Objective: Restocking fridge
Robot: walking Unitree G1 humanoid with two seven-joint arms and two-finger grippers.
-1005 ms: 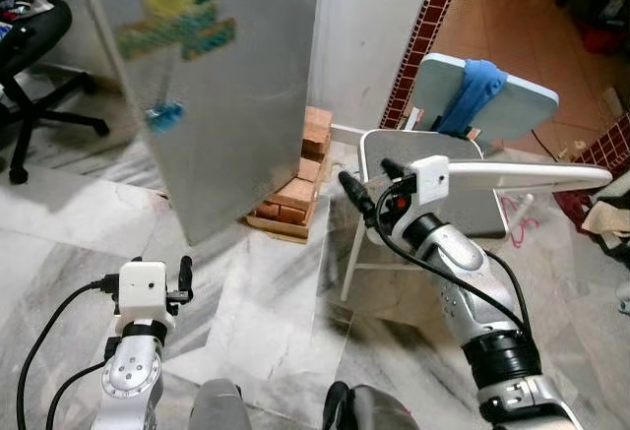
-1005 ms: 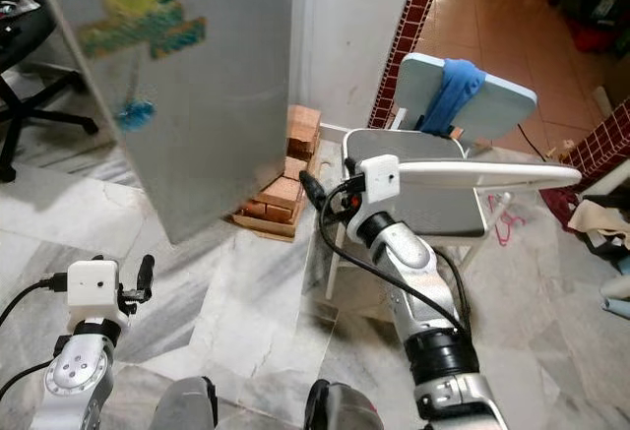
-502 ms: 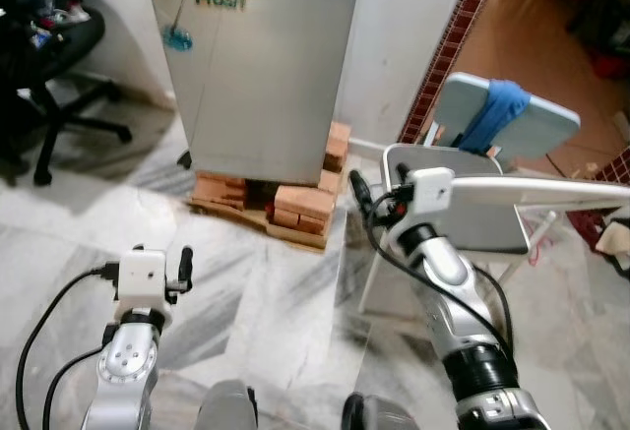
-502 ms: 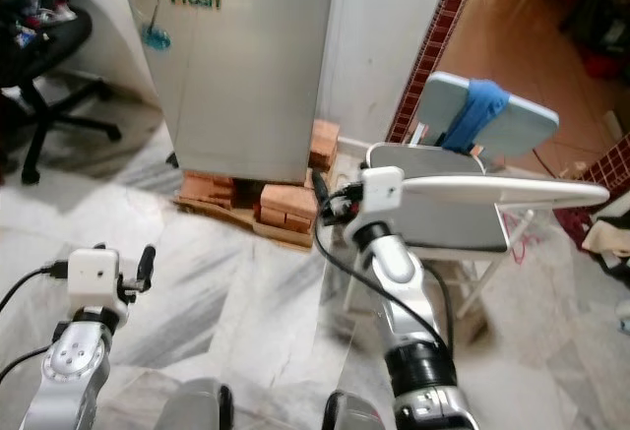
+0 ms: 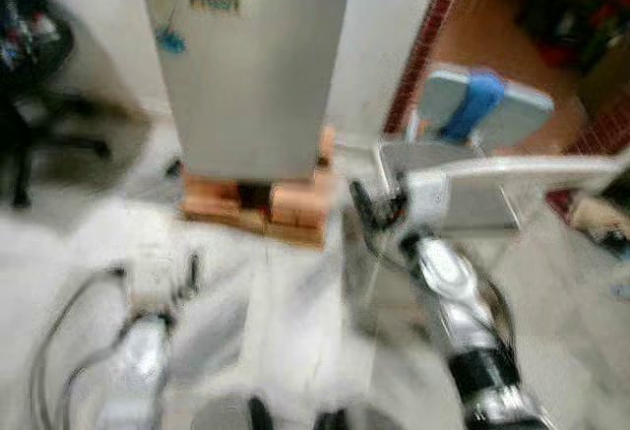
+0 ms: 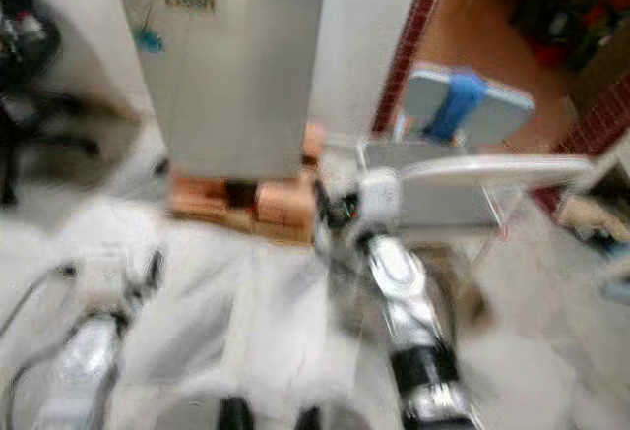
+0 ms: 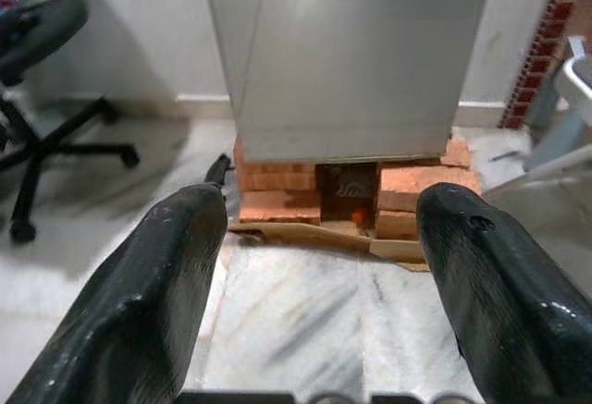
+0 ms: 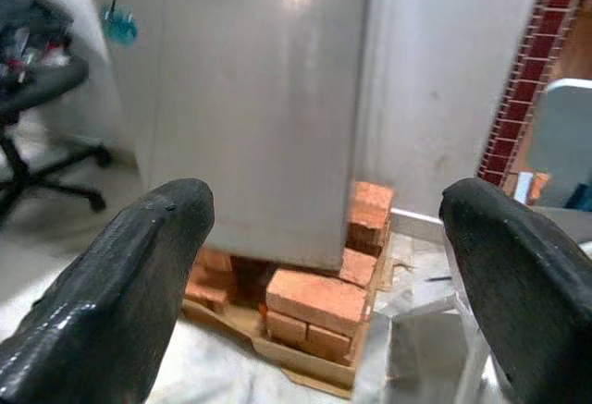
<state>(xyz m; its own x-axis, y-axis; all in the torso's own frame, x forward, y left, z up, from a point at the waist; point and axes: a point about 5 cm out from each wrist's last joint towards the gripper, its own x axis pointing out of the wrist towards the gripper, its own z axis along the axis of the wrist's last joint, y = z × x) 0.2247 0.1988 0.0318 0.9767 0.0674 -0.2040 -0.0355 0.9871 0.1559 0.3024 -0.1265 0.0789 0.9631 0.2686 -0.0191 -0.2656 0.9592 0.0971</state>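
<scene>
The grey fridge point(image 5: 246, 66) stands shut straight ahead, raised on a stack of orange bricks point(image 5: 261, 204) over cardboard. A green and yellow sticker marks its door near the top. The eye views are blurred. My left gripper point(image 7: 324, 284) is held low at the left, open and empty, looking at the foot of the fridge point(image 7: 351, 53). My right gripper point(image 8: 324, 275) is raised further forward on the right, open and empty too, facing the fridge's right corner point(image 8: 250, 108) and the bricks point(image 8: 319, 302).
A black office chair point(image 5: 30, 105) stands at the left. A pale plastic chair point(image 5: 477, 105) with a blue cloth and a white board point(image 5: 532, 169) stand close on the right, beside a red brick-pattern pillar point(image 5: 423, 46). Marble floor point(image 7: 305, 312) lies between me and the fridge.
The whole picture has shifted and blurred: the camera has turned, so the fridge now stands centred ahead. Both arms have moved and turned a little, fingers still apart.
</scene>
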